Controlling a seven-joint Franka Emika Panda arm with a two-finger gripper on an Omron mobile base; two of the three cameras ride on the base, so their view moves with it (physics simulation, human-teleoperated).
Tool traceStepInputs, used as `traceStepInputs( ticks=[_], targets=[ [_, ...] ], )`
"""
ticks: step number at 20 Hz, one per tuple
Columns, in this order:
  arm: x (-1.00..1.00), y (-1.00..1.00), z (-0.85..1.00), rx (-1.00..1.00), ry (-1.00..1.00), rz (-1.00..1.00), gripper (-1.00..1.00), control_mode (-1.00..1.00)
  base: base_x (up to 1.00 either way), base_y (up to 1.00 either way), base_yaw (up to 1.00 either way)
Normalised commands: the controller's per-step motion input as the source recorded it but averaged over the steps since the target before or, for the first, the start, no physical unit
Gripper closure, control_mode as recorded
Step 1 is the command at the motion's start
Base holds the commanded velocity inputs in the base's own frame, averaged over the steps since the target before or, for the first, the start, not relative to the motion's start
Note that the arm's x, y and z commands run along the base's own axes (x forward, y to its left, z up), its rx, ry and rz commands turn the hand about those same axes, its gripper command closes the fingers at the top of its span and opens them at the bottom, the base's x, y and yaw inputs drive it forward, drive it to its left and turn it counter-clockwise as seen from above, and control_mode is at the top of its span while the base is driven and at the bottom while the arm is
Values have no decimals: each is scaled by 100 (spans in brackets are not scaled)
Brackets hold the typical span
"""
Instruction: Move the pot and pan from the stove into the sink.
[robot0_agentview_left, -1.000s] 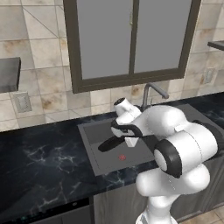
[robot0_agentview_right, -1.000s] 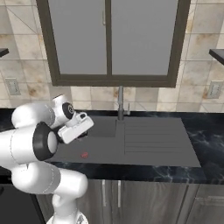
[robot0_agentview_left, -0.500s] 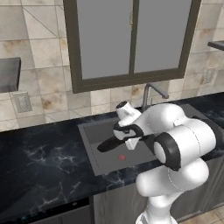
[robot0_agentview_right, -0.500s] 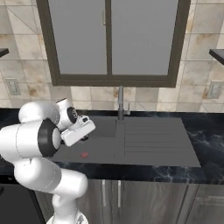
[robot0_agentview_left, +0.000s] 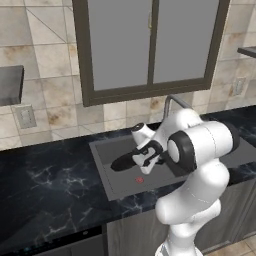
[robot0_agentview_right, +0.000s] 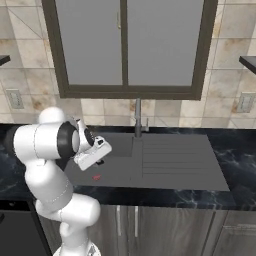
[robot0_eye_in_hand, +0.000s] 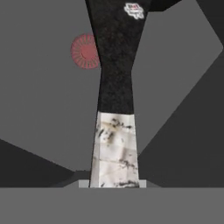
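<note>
Swung the big elbow (robot0_agentview_left: 182, 150) over to the left since a second ago, and slid the gripper (robot0_agentview_left: 136, 156) a little way along above the sink (robot0_agentview_left: 115, 182). Kept hold of the pan (robot0_agentview_left: 122, 161) the whole time. Gripped it by the long thin handle (robot0_eye_in_hand: 116, 87), with both fingers shut tight on the pale end of it. Held the black pan out to the left of the hand, low inside the grey basin, seen from its thin edge in the left base view. Could not tell whether its bottom touched the sink floor or hung just over it. Looked down along the handle in the hand view and saw it go from pale and speckled near the hand to black farther out. Saw the small red drain (robot0_eye_in_hand: 85, 51) just beside the handle there, on its left side. Found the same red drain on the sink floor in the left base view, a bit below the pan. Saw the curved grey faucet (robot0_agentview_right: 137, 117) at the back of the sink, under the big window (robot0_agentview_right: 125, 45). Saw the ridged drainboard (robot0_agentview_right: 170, 155) to the right of the basin in the right base view. Saw the dark marbled counter (robot0_agentview_left: 45, 190) around the sink on both sides.
</note>
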Motion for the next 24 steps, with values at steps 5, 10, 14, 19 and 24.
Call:
traceStepInputs(
  ticks=[5, 10, 14, 19, 24],
  targets=[
    [17, 1, -13, 0, -2, 0, 100, -100, 0, 0, 0],
    [9, 0, -52, 0, -7, 0, 100, -100, 0, 0, 0],
    [12, 0, -42, 0, -8, 0, 100, -100, 0, 0, 0],
    [14, 2, -19, 0, -8, 0, -100, -100, 0, 0, 0],
    [10, 6, 30, 2, -7, -4, -100, -100, 0, 0, 0]
  ],
)
